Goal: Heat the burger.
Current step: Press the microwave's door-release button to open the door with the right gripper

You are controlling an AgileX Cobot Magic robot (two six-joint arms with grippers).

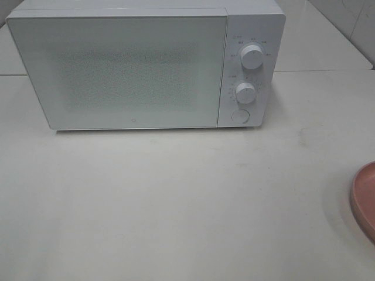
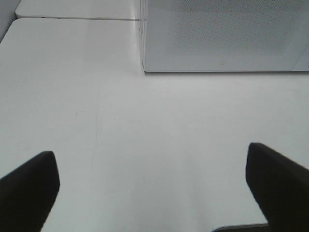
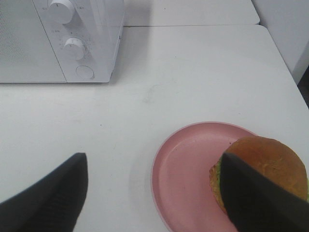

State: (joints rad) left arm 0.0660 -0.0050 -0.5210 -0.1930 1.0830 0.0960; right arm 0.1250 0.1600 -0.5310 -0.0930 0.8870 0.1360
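Burger [image 3: 273, 162] sits on pink plate [image 3: 186, 174] on desk [image 1: 176, 199], well apart from microwave [image 1: 117, 70] w/ door shut. Right gripper [image 3: 153, 162] hangs over plate, jaws wide, holding nothing; one finger overlaps burger in view. Left gripper [image 2: 150, 157] over desk, jaws fully wide, empty.
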